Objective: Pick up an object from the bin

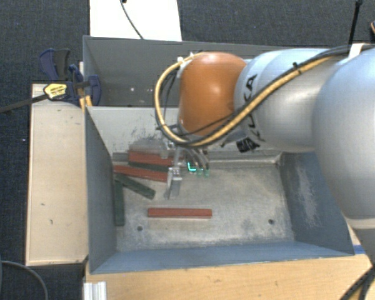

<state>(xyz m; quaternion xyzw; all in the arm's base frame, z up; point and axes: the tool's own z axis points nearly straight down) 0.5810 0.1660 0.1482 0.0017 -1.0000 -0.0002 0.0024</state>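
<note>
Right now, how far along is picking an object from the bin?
Done: the tool is down in the bin, at the right ends of the red bars. In hand: nothing visibly held. Left: gripping and lifting one; a lone red bar lies untouched in front.

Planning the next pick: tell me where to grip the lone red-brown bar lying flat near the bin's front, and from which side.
Probably the middle of the red-brown bar, with the pincer coming straight down and closing across its narrow width. It lies flat and alone, with bare floor along both long edges.
</note>
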